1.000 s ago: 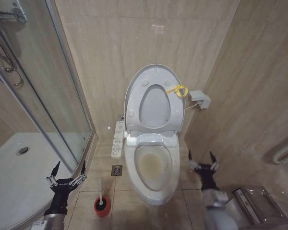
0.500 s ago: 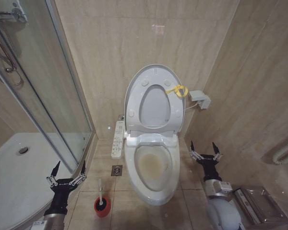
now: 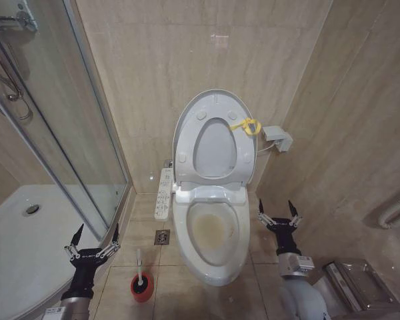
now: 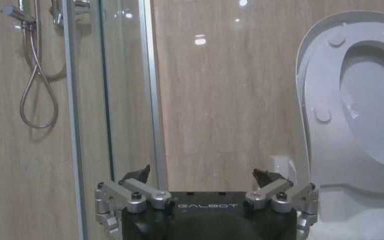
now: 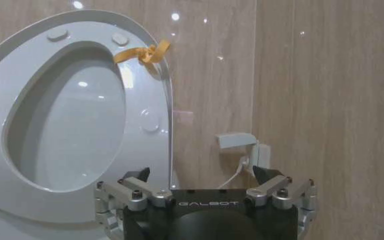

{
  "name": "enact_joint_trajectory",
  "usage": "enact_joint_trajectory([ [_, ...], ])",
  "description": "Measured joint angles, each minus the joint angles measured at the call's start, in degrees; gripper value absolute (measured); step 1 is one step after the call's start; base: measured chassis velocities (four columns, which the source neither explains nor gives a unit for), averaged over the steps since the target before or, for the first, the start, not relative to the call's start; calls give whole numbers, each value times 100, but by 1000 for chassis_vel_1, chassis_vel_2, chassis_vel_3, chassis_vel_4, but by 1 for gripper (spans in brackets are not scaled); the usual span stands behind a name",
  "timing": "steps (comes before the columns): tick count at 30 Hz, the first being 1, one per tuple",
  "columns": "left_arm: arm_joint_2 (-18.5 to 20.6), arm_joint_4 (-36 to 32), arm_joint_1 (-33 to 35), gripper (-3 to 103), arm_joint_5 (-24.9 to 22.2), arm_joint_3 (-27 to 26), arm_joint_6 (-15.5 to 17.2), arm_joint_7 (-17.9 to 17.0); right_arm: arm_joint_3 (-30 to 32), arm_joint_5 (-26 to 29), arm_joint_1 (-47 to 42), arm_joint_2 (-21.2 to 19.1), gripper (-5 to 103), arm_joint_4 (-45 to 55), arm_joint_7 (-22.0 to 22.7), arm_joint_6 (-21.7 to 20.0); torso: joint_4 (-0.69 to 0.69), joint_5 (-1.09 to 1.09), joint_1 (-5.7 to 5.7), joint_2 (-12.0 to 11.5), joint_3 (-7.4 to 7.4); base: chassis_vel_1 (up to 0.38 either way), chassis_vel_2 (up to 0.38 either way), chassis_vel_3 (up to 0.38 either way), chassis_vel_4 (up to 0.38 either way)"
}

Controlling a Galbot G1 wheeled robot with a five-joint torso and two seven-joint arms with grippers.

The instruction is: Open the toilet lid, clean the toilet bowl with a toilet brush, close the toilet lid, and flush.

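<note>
Toilet bowl [image 3: 212, 233] is standing open, with yellowish-brown stains inside. The toilet lid [image 3: 215, 139] is leaning upright against the wall behind the bowl, together with the seat ring, and a yellow loop [image 3: 247, 125] is hanging at its edge. The toilet brush [image 3: 140, 270] is standing in a red cup [image 3: 143, 288] on the floor left of the bowl. The left gripper [image 3: 92, 241] is hovering beside the brush, fingers spread wide and empty. The right gripper [image 3: 277, 213] is hovering right of the bowl, fingers wide, holding nothing.

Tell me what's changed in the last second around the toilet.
The right gripper, open and empty, rose and shifted slightly toward the white ceramic stained toilet bowl. The left gripper stayed open near the white-handled, black-bristled toilet brush in its red cup; the glossy white oval toilet lid stayed up.
</note>
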Motion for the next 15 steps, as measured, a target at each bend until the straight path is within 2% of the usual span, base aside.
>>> enact_joint_trajectory([
  [8,0,0,0,100,0,0,0,0,20,37,20,18,100,-48,-30,79,1,0,-1,0,-1,-11,11,13,-6],
  [15,0,0,0,100,0,0,0,0,120,-200,125,-8,100,-218,165,253,0,0,1,0,0,-146,47,156,-58],
])
